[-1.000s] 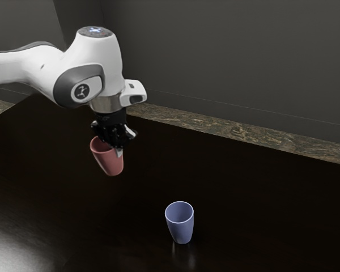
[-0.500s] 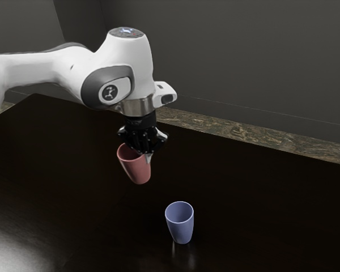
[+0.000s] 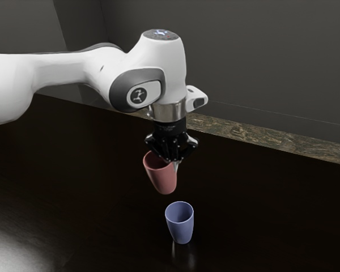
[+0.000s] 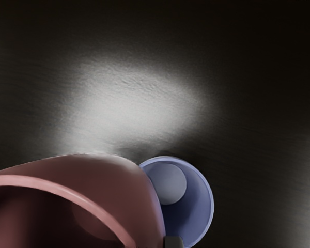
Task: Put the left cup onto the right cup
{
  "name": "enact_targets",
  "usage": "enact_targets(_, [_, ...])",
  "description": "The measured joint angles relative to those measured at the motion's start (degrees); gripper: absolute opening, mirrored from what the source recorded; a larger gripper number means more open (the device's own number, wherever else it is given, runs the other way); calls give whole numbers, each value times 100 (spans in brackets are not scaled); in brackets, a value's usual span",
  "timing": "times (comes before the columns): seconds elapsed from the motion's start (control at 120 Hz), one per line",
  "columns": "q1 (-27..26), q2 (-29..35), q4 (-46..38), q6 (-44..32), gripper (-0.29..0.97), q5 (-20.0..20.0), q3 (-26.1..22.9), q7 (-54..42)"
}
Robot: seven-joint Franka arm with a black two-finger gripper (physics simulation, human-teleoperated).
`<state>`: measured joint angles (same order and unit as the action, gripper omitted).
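Observation:
My gripper [image 3: 171,160] is shut on the rim of a pink cup [image 3: 160,174], which hangs tilted in the air. A blue cup [image 3: 179,221] stands upright on the dark table, just below the pink cup and slightly toward the exterior view's right. A small gap separates the two cups. In the wrist view the pink cup [image 4: 77,199] looms large under my hand, partly covering the open mouth of the blue cup [image 4: 183,199].
The dark glossy table [image 3: 272,215] stretches all around the blue cup. A stone-patterned ledge [image 3: 260,136] runs along the table's far edge, below a dark wall.
My arm has carried the pink cup toward the exterior view's right and slightly down, from well left of the blue cup to almost above it. The blue cup has not moved.

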<state>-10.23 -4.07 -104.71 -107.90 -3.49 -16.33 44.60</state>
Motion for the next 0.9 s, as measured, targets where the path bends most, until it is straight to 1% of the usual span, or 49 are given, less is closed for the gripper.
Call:
enact_targets(0.083, [30,-15,8,25,-11,-1,-61,178])
enact_targets(0.283, [-122,-50,2,97,-11,-23,-81,559])
enact_targets(0.567, [-204,-200,11,128,-10,-54,-174,988])
enact_targets(0.708, [-186,-269,11,127,-10,-61,-282,1179])
enact_targets(0.9, [-186,-327,11,99,-10,-58,-309,1400])
